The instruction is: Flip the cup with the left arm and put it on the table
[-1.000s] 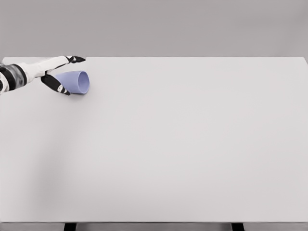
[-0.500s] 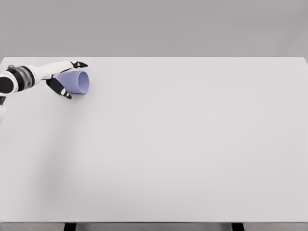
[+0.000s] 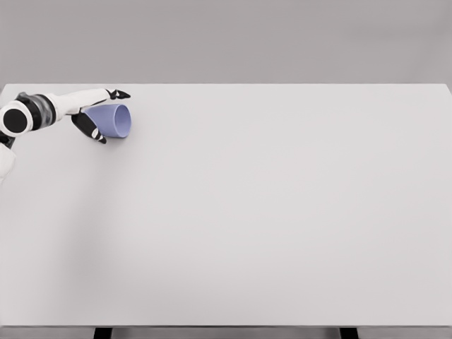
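The left robot hand [image 3: 95,111] brackets the lilac cup [image 3: 113,120] lying sideways on the desk [image 3: 268,212], fingers spread, not yet gripping it.

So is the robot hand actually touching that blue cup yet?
Cannot tell. In the head view the left robot hand brackets the cup, lying on its side, with fingers above and below it, but no clear contact or gap shows.
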Tool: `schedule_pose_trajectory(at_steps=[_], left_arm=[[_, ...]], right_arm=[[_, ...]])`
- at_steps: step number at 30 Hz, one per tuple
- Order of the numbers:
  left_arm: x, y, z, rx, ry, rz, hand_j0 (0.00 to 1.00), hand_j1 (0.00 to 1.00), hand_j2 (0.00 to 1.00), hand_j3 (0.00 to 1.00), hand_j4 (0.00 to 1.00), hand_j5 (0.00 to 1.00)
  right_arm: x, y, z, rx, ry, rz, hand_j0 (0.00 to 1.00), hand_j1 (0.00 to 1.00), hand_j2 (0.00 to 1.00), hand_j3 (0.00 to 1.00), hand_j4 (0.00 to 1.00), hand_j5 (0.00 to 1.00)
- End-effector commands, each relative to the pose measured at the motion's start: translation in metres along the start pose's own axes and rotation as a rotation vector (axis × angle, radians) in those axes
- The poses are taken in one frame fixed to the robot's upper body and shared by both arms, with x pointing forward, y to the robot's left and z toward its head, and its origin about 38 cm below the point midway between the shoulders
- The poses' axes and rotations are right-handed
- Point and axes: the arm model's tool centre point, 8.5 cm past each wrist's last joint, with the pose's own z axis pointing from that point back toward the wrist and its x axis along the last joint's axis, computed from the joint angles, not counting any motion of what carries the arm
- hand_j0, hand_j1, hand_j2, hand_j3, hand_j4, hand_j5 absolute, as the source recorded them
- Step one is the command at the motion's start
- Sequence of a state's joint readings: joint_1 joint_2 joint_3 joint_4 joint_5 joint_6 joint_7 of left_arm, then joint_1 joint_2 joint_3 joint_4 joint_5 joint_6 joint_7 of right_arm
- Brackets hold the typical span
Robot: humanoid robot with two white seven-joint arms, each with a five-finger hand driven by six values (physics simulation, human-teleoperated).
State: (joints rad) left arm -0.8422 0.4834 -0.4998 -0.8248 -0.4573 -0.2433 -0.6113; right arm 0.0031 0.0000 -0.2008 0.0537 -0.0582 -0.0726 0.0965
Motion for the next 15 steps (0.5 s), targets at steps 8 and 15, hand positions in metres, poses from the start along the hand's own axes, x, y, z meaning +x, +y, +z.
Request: schedule_pose_trajectory(at_steps=[8,15], left_arm=[[-0.0037,0.0006,-0.0018,-0.007,0.023,-0.001,0.99,0.99,0.99,0.99,0.99,0.99],[-0.0018,-0.0002,-0.0038,-0.008,0.024,0.005,0.92,0.92,0.92,0.92,0.92,0.92]], right_arm=[[-0.0001,0.0000,0.0000,0.000,0.001,0.001,1.00,1.00,1.00,1.00,1.00,1.00],[-0.0001,0.0000,0.0000,0.000,0.000,0.000,1.00,1.00,1.00,1.00,1.00,1.00]])
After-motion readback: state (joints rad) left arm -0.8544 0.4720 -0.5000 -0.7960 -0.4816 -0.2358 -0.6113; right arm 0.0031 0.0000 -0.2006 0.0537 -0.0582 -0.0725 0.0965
